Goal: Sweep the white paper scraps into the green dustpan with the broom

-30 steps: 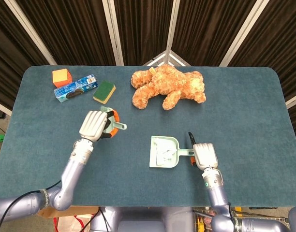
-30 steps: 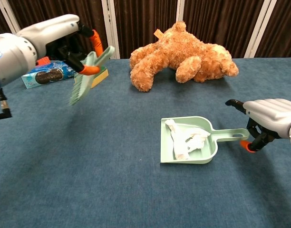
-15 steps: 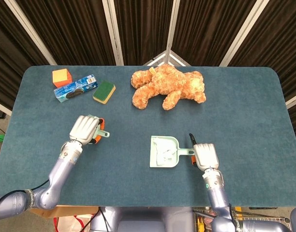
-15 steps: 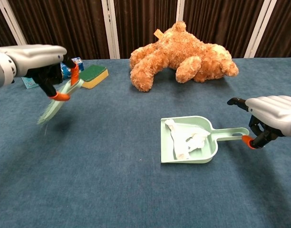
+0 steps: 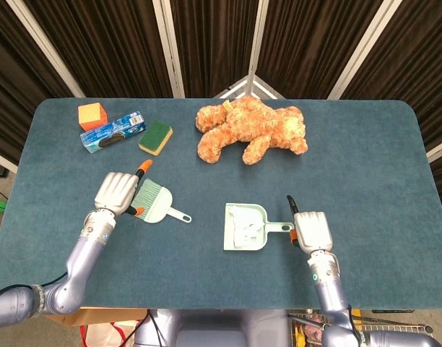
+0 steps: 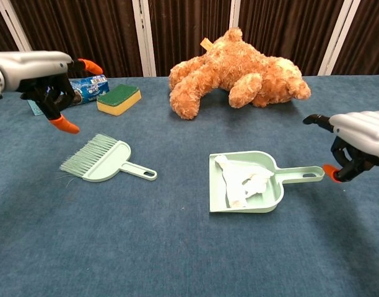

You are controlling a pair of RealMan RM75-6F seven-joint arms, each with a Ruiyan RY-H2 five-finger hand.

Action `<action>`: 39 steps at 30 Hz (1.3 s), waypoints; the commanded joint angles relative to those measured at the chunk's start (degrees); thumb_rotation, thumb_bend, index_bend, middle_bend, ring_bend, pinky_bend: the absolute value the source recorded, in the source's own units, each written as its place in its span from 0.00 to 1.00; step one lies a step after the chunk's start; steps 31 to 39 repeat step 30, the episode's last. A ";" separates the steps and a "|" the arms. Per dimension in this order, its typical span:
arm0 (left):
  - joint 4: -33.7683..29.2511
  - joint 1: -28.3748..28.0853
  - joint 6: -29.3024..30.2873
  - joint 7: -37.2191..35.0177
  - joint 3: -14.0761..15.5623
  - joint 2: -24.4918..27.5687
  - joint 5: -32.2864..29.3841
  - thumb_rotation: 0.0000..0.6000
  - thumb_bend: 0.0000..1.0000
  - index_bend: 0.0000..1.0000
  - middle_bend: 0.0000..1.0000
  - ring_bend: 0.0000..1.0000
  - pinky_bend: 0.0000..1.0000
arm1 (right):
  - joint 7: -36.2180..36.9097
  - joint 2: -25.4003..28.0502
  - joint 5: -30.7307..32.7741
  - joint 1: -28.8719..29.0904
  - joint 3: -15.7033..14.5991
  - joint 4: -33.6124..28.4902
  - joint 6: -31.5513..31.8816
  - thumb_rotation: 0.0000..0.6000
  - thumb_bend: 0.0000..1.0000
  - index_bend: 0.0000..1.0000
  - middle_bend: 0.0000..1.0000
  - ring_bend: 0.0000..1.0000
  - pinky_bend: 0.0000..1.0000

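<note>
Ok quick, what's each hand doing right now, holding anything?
Left hand: open, empty, above the pale green plastic broom on the table.
Right hand: open, empty, beside the green dustpan handle.

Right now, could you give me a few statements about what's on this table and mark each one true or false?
1. The broom lies flat on the table, and no hand holds it. True.
2. The white paper scraps are scattered over the cloth. False: they lie inside the green dustpan.
3. The right hand grips the dustpan's handle. False: it is beside the handle's end, apart from it.
4. The left hand is above the table with nothing in it. True.
5. The teddy bear sits inside the dustpan. False: it lies behind it, near the far edge.
</note>
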 commanded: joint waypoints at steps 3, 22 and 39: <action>-6.11 5.30 2.23 -8.67 1.54 5.76 7.59 1.00 0.00 0.00 0.18 0.20 0.32 | 3.20 5.13 -4.89 -1.64 -2.24 -2.13 -0.25 1.00 0.46 0.00 0.28 0.18 0.26; -3.32 34.86 25.68 -31.05 24.82 21.07 49.94 1.00 0.00 0.00 0.00 0.00 0.00 | 33.68 25.70 -35.12 -19.95 -14.81 0.31 14.42 1.00 0.40 0.00 0.00 0.00 0.00; 5.18 39.01 29.78 -32.88 24.03 19.84 50.95 1.00 0.00 0.00 0.00 0.00 0.00 | 41.40 26.54 -38.35 -24.85 -14.85 7.55 18.77 1.00 0.40 0.00 0.00 0.00 0.00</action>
